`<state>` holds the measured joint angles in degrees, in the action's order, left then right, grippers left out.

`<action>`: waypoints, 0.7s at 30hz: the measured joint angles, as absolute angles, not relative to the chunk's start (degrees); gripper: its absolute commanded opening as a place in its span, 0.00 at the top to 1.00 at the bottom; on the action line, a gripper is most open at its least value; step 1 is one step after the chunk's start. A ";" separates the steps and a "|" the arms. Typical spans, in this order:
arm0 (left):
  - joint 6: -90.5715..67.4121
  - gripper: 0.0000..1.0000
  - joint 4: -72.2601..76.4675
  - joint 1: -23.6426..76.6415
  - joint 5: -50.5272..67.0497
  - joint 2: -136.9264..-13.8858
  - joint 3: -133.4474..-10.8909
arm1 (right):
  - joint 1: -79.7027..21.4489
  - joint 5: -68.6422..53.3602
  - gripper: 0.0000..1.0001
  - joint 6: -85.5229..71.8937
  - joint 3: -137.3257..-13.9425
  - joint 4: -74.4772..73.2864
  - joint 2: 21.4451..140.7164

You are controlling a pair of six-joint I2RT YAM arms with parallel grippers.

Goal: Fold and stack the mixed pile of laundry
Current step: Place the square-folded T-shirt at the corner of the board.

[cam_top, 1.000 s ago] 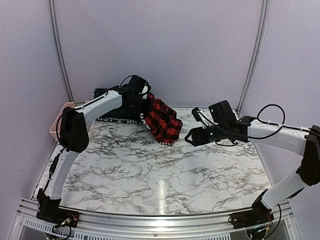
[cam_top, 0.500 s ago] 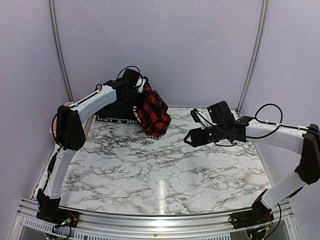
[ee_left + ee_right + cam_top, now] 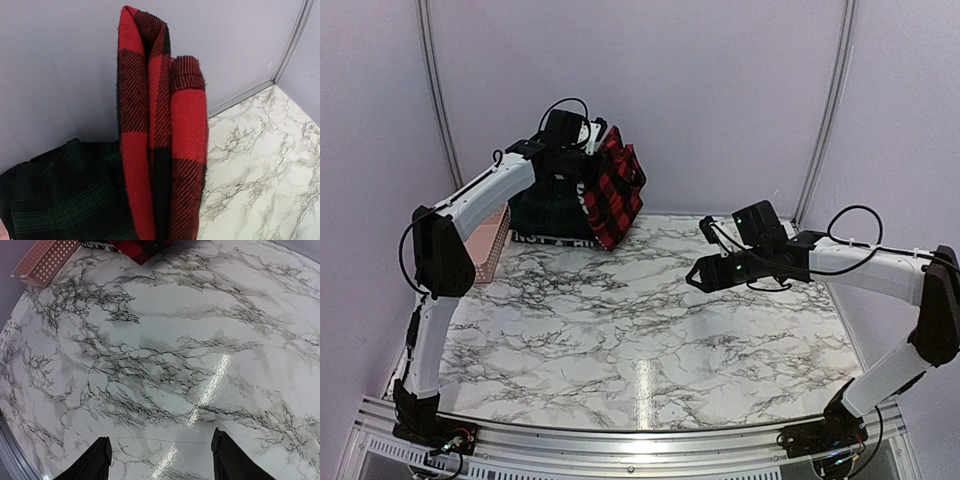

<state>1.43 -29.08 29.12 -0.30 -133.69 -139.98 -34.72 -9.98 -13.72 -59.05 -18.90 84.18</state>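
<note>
My left gripper [image 3: 583, 152] is shut on the red-and-black checked shirt [image 3: 612, 195] and holds it in the air at the back left, hanging clear of the table. In the left wrist view the folded shirt [image 3: 160, 150] fills the middle and hides my fingers. Behind it lies the dark green plaid piece [image 3: 545, 210], also in the left wrist view [image 3: 55, 195]. Under that lies the navy piece with a white lettered band [image 3: 552, 238]. My right gripper [image 3: 697, 275] is open and empty, low over the marble table right of centre; its fingertips [image 3: 97, 452] show nothing between them.
The pink perforated basket [image 3: 490, 240] stands at the back left edge beside the pile, and shows in the right wrist view [image 3: 47, 257]. The marble table [image 3: 640, 330] is walled by grey panels behind and at both sides.
My left gripper has lifted the checked shirt up and to the left, off the table, so it now hangs in the air. My right gripper has stayed in place.
</note>
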 measured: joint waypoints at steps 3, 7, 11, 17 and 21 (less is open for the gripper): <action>1.08 1.00 -27.42 28.67 1.10 -132.92 -139.98 | -34.74 -9.96 0.36 -13.63 -59.09 -18.92 84.25; 0.01 1.00 -25.91 26.94 2.39 -132.73 -139.98 | -34.72 -9.85 0.36 -13.47 -59.83 -19.14 85.03; -1.30 1.00 -24.99 24.43 2.57 -132.73 -139.81 | -34.72 -9.74 0.36 -13.47 -60.97 -19.18 86.13; -4.27 1.00 -19.49 18.63 3.07 -132.73 -135.35 | -34.72 -9.54 0.36 -13.50 -62.24 -19.31 88.47; -6.66 1.00 -15.31 14.04 4.10 -133.82 -130.82 | -34.72 -9.34 0.35 -13.47 -63.57 -20.23 90.54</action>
